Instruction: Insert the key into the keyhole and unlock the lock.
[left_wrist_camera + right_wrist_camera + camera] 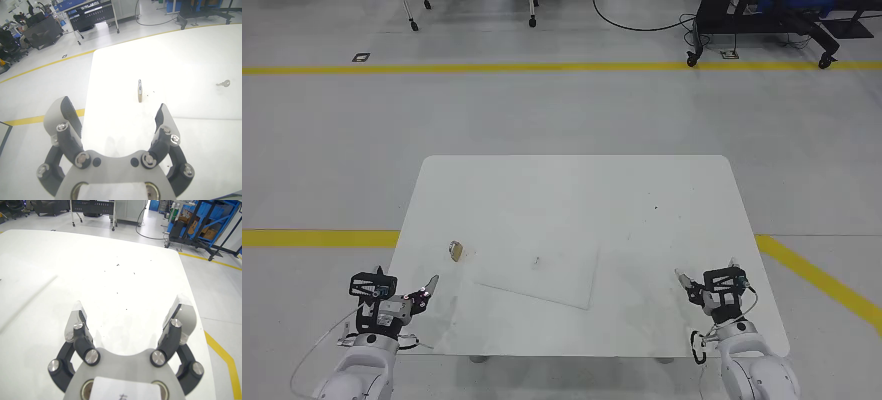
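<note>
A padlock [140,92] rested on the white surface [642,200], with a key [224,83] nearby. The left gripper [113,103] and right gripper [130,300] hovered at the near corners, jaws spread.

The left gripper [113,102] is held low at the robot's front left side, with its two fingers spread wide apart and nothing between them. The right gripper [130,300] is at the front right side in the same state, wide apart and empty. Both wrists point forward, and the two arms are well apart
</note>
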